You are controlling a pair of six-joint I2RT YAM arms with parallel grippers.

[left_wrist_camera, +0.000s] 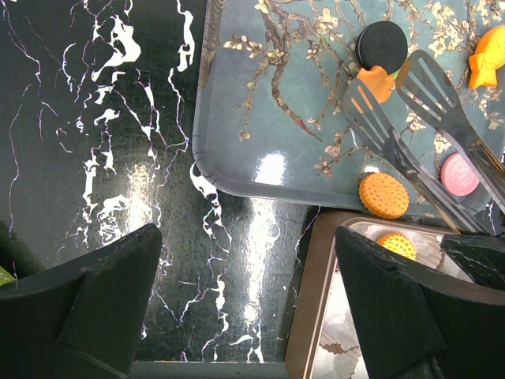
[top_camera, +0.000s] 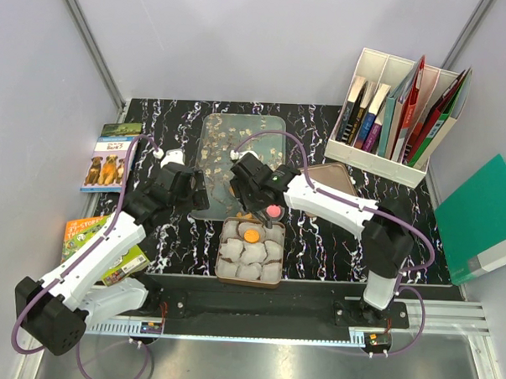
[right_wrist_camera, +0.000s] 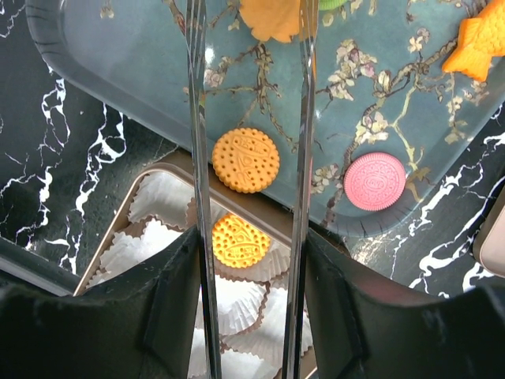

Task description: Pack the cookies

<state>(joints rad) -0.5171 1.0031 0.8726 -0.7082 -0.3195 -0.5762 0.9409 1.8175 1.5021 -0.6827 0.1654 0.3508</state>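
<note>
Orange marks the one packed cookie (top_camera: 251, 236) seen from above. It lies in a white paper cup (top_camera: 251, 261) at the far end of the tin (top_camera: 219, 263). The tin sits on the black marbled bench (top_camera: 318, 243), right against the near edge of the blossom-patterned tray (top_camera: 222, 138), which I judge keeps each carry short. A pink cookie (top_camera: 274, 211) lies just beyond the tin. My right gripper (top_camera: 252, 183) hangs over the tray's near end, and my left gripper (top_camera: 194, 191) waits at the tray's left side, out of the way.

Through my left wrist camera, the left gripper (left_wrist_camera: 245, 308) is spread wide with nothing between its fingers. It hovers over bare bench at the tray's near left corner. On the tray I see a black cookie (left_wrist_camera: 383, 46) and a fish-shaped orange cookie (left_wrist_camera: 488, 67). A round orange cookie (left_wrist_camera: 383, 195) sits at the near rim. The slotted steel tongs (left_wrist_camera: 371, 118) reach out over them.

Through my right wrist camera, the right gripper (right_wrist_camera: 252, 245) clasps both arms of the tongs, which stand apart. I think this lets the blades straddle a biscuit. The round orange cookie is flat, dotted and ridged at its edge. The pink cookie is a stamped sandwich disc. A flower-shaped cookie (right_wrist_camera: 272, 17) lies farther off between the tong arms.
</note>
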